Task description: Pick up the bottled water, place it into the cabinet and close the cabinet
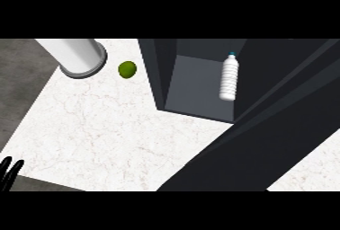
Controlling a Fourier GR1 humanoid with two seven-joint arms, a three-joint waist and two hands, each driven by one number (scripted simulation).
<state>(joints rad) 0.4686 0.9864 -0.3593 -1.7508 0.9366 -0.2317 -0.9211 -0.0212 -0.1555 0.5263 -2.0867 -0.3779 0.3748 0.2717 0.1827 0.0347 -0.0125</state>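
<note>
The bottled water (230, 78) is a white ribbed bottle with a blue cap. It lies inside the dark cabinet (166, 72) at the upper right, cap pointing toward the back. The cabinet's dark door (266, 134) stands open, running as a wide diagonal band from the upper right down to the lower middle. Only the black fingers of my left hand (10, 171) show, curved and pointing up at the lower left edge, far from the bottle. My right hand appears nowhere in the view.
A white cylinder (78, 56) stands at the counter's back left, with a green round fruit (127, 69) beside it. The white marble counter (113, 130) stretches left of the cabinet; its edge runs along the left and lower left.
</note>
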